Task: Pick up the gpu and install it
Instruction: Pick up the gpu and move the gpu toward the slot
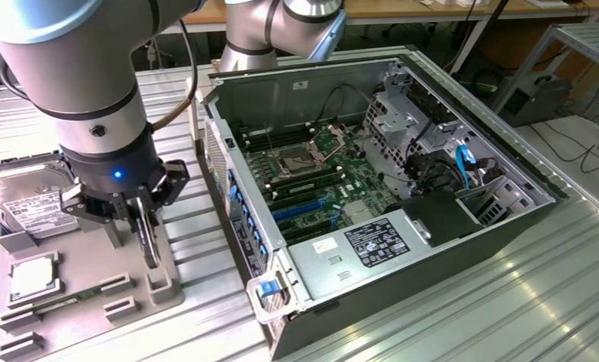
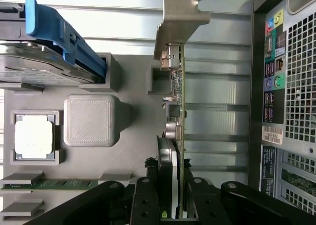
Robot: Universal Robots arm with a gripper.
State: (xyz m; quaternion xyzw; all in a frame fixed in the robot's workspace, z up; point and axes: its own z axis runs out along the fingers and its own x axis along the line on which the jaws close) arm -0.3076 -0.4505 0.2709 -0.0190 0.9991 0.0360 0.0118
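On the exterior view's left, the hard drive (image 1: 28,197) and the CPU chip (image 1: 33,275) sit in their pockets on the grey tray (image 1: 93,320), and a memory stick (image 1: 68,299) lies near them. None of these concern us here, so we keep clear of them.

Just to the right of them, at the tray's right edge, the gripper (image 1: 145,235) hangs straight down over the gpu (image 2: 179,86). In the wrist view we see the card edge-on. It stands upright, with its silver bracket (image 2: 180,17) at the far end and a grey holder block (image 2: 157,79) of the tray just beside it. The black fingers (image 2: 147,198) are clamped on the card, one on the cooler face and one against the green board. We cannot tell whether the card's lower edge has left its slot.

We judge the step in hand to be the pick-up. To do it well, we keep the card vertical and draw it straight along its own plane, so that neither the bracket nor the board edge catches on the holder. Because the grip sits toward one end, the card may tip about the fingers, so we watch the bracket end for sag.

On the exterior view's right, the open computer case (image 1: 480,124) lies on its side with the motherboard (image 1: 320,177) bare and its blue slots (image 1: 297,213) facing up.
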